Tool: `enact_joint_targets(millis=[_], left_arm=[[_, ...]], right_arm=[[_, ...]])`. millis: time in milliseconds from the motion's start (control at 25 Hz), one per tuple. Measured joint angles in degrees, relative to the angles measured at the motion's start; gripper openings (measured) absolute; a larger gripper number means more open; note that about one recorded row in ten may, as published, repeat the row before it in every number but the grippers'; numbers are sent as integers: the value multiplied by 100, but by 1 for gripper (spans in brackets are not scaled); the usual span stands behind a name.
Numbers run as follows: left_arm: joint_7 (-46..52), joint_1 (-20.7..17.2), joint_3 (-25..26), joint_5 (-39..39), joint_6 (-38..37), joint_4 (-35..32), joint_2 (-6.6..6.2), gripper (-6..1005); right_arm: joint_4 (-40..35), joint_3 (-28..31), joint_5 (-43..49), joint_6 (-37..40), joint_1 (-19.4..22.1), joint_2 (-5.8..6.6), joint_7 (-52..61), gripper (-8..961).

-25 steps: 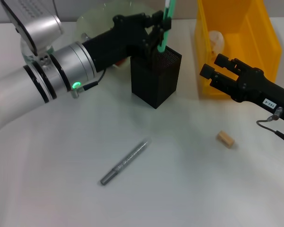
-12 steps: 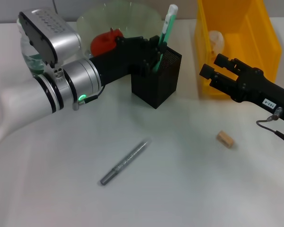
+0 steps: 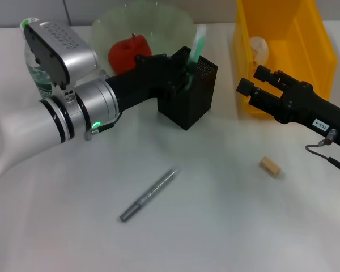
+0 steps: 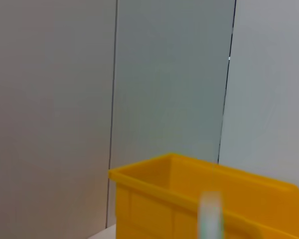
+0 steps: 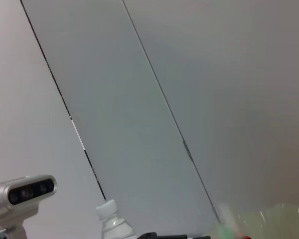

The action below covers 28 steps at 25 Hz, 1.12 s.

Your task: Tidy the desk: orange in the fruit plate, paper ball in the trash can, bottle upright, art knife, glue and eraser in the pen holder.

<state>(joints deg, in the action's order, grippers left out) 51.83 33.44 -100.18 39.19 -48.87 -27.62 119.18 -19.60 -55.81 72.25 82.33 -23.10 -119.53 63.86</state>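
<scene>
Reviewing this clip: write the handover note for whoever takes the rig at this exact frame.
Left gripper: at the pen holder rim, on the green-white glue stick going into it; finger state unclear.
Right gripper: open, hovering by the yellow trash bin, empty.
Done: red fruit in plate; paper ball in bin; bottle upright behind the left arm.
Left: art knife and eraser lie on the desk; both go into the holder.

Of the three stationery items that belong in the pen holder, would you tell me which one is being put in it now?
The green-and-white glue stick: it is with the left pincer at the black pen holder, while the grey art knife and tan eraser lie on the desk.
</scene>
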Motion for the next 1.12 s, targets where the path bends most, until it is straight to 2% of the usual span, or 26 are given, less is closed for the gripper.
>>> enact_joint_targets(millis=[240,440,520,720,760,800,840,880,1000,1040,1080,1120], left_arm=[[9,-59,14,-2,-15,-33,0,357],[11,-183,94,-5,-285,-182,-12,404],[11,-293,184,-6,-584,-313,-33,412],[26,-677,626,15,-2042,-528,-82,431],[185,-817,747,47,-2677,-586,-173,435],[185,-817,747,47,-2677,-586,-173,439],[444,-895,784,92,-3126,-615,-313,443],[444,-895,784,92,-3126,-615,-313,447],[1005,-984,907,469,-3693,-631,-554,458],[1337,-1063,1152,803,-3892,-634,-631,462],[1337,-1063,1152,803,-3892,-634,-631,493],[1510,-1131,1360,1031,-4014,-638,-648,524]], right_arm=[[0,1,0,24,-1,6,-3,730],[0,1,0,52,4,9,-6,731],[0,22,0,87,21,9,-6,731],[1,53,0,115,47,13,-6,731],[0,53,0,141,50,17,-6,731],[0,53,0,141,50,17,-6,731],[0,53,0,164,51,18,-6,731],[0,53,0,164,51,18,-6,731],[0,53,0,172,52,20,-6,731],[-20,53,0,175,52,25,-5,731],[-20,53,0,175,52,25,-5,731],[-33,52,0,178,51,25,-5,731]])
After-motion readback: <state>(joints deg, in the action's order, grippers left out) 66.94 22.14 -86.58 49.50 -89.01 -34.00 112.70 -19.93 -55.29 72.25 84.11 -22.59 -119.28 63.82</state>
